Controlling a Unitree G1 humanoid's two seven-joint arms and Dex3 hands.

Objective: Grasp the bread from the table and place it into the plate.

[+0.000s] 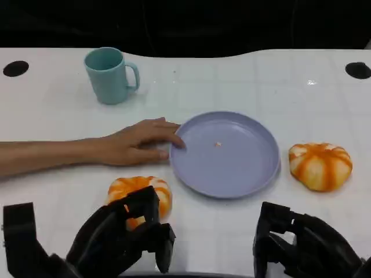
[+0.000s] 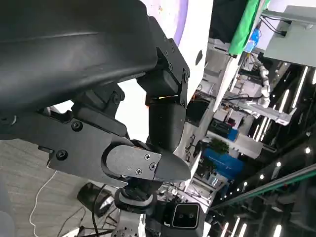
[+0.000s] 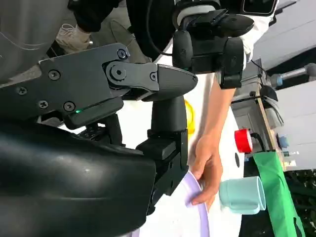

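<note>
Head view has our left hand (image 1: 124,234) low at the near edge of the bench (image 1: 243,81), fingers curled down over the near side of one bread (image 1: 141,196). Honestly we can't tell if it's actually got a grip on that bun or is just hanging over it, since the fingers cover the contact spot. Our left wrist view doesn't help much either, just black fingers (image 2: 165,106) with a sliver of orange glowing between them.

Our right hand (image 1: 301,243) sits at the near right edge, fingers loosely curled in and nothing in them as far as we can see. It's well apart from the second bread (image 1: 320,165), which lies on the bench just beside the plate's right rim, not touching it.

The plate (image 1: 226,174) is a lilac-blue round one in the middle of the bench, with only a tiny crumb (image 1: 217,144) in it. The bread under our left hand lies near the plate's lower-left rim, on the bench.

There's also a person's hand (image 1: 139,145) reaching in from the left, forearm flat on the bench, fingertips touching the plate's left rim. The right wrist view shows the same thing: the person's fingers pinching the plate edge, with the cup close by.

That teal cup (image 1: 109,75) stands upright further back on the left, handle to the right.
</note>
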